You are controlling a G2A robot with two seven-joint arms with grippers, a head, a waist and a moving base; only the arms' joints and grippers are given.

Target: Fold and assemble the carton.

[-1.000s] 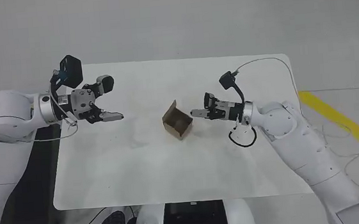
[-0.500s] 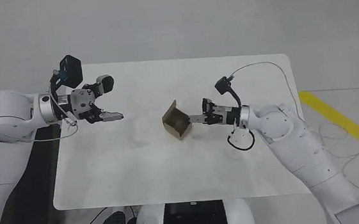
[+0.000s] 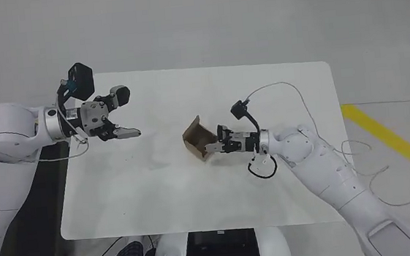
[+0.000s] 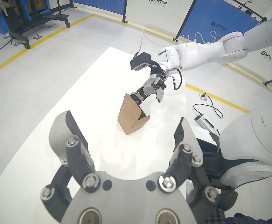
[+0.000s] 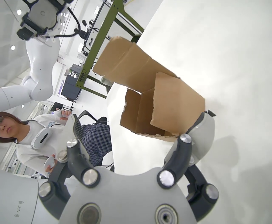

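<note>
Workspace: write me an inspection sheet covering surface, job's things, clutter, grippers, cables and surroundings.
Surface: white table, rounded corners, no marks seen.
Job's things: brown carton near the table's middle, partly formed, open, flaps not folded in.
Clutter: nothing seen.
Grippers: left gripper open, above the table, apart from the carton; right gripper open, one finger at the carton's edge.
Cables: white cable arcs from the right wrist camera over the table; power adapter with black lead on the floor.
Surroundings: yellow floor line; blue panels.
</note>
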